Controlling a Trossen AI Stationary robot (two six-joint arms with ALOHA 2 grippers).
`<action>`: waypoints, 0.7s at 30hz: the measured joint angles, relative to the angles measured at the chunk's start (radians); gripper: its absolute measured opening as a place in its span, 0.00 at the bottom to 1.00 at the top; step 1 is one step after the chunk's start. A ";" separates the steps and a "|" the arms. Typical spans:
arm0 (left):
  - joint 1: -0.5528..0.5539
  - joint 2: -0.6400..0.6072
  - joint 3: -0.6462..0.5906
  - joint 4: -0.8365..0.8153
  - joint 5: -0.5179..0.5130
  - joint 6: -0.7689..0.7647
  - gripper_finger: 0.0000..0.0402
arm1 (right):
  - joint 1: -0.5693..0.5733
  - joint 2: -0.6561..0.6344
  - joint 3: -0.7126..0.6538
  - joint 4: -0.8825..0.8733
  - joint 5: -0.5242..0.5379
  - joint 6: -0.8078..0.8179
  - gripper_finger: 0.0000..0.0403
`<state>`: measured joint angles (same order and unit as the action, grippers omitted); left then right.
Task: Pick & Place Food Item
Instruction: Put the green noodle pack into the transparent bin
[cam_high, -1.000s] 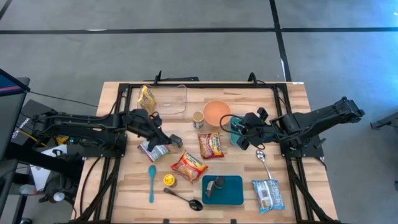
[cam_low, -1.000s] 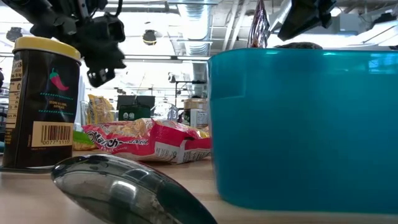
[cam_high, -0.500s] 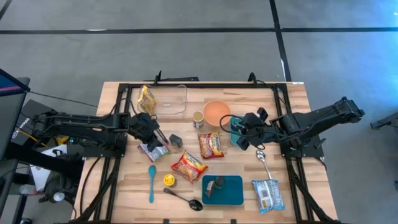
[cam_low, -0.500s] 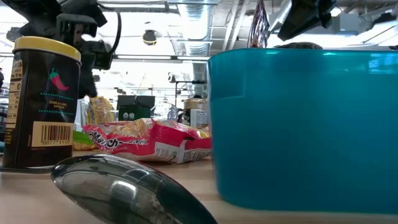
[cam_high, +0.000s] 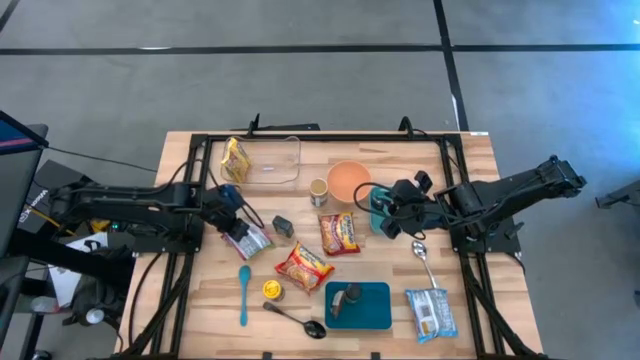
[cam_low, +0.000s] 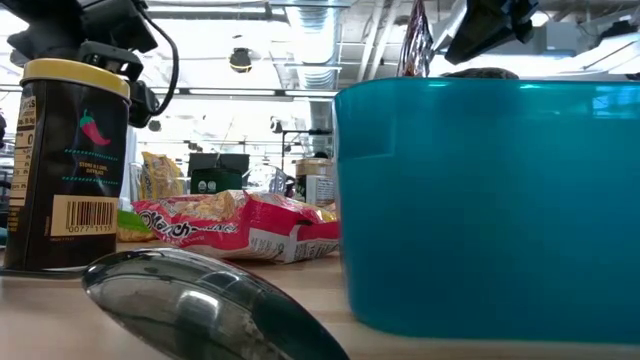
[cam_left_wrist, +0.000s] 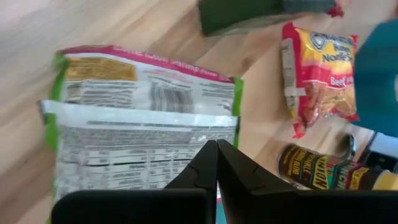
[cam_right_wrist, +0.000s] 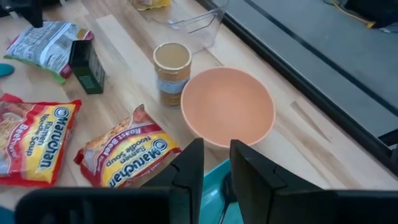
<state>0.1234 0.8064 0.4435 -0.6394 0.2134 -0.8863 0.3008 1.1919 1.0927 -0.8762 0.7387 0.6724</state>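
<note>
My left gripper (cam_high: 237, 216) is shut; its fingertips meet (cam_left_wrist: 216, 147) just above a green, white and pink food packet (cam_left_wrist: 143, 118) that lies flat on the table (cam_high: 247, 240). I cannot see it touch the packet. A small dark box (cam_high: 283, 226) stands to the packet's right. My right gripper (cam_high: 388, 215) is above a teal cup (cam_high: 378, 212) right of centre. Its fingers (cam_right_wrist: 216, 155) stand a narrow gap apart with teal showing between them. My right gripper holds nothing; the teal cup is well below its two fingers, which slant down from the table's right side. The fingers do not touch the cup. The cup stays beside the orange bowl; it is not lifted.
Two ramen packets (cam_high: 339, 232) (cam_high: 303, 267) lie mid-table. An orange bowl (cam_high: 348, 181), a small jar (cam_high: 318, 191) and a clear container (cam_high: 275, 160) stand behind. In front are a spice can (cam_high: 272, 290), spoons (cam_high: 243, 293) and a teal tray (cam_high: 375, 310).
My left gripper has drawn back toward the table's left edge, away from the small dark box, and now stands over the food packet. The box and packet have stayed where they were.
</note>
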 joint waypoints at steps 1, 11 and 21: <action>0.000 -0.007 0.000 -0.003 -0.006 -0.011 0.00 | 0.000 0.000 0.000 0.000 0.001 0.000 0.18; -0.001 -0.021 0.058 -0.111 -0.080 0.050 0.00 | 0.000 0.000 -0.001 0.000 0.004 0.000 0.18; -0.126 -0.020 0.167 -0.198 -0.156 0.418 0.00 | 0.000 0.008 -0.041 0.025 0.004 0.000 0.18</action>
<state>-0.0022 0.7860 0.6109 -0.8378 0.0578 -0.4684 0.3008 1.1995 1.0518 -0.8507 0.7425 0.6727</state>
